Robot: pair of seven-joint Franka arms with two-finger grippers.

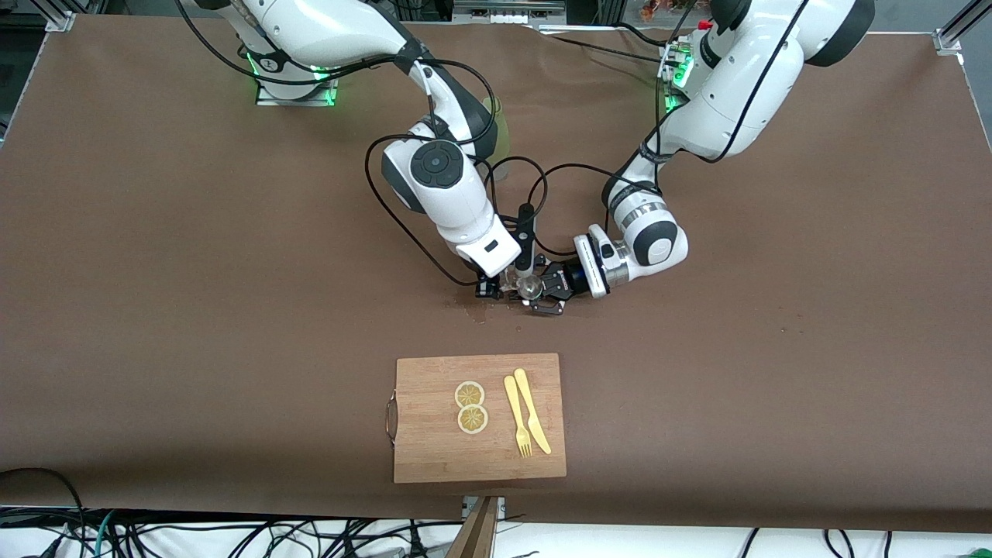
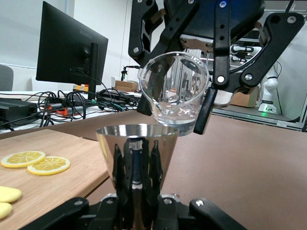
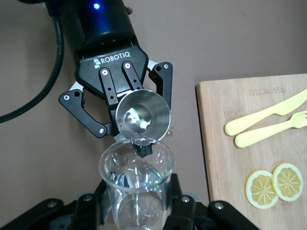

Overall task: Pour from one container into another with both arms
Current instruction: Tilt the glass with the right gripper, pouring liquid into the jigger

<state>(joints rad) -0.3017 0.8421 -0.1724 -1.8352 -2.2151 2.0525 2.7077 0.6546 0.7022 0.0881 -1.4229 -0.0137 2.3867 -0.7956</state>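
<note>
Glass beaker: clear, clamped in the right gripper and tipped, its lip hanging just above the metal cup's rim.
Steel cup: shiny and cone-shaped, upright, pinched low on its body by the left gripper; a wet glint showed inside it in the right wrist view.
Right arm: came from its base at the top of the front view and reached down over the middle of the table, fingers clenched on the beaker's sides.
Left arm: swung in from its own end, wrist lying level, black fingers closed tight on the cup.
Meeting point: both vessels were up over bare brown tablecloth, the beaker above the cup.
Tablecloth: a few small specks lay on it under the grippers, toward the right arm's end.
Cutting board: wooden, metal handle on one edge, nearer the front camera than the grippers.
Lemon slices: two, side by side on the board.
Yellow knife and yellow fork: lay close together on the board beside the slices.
</note>
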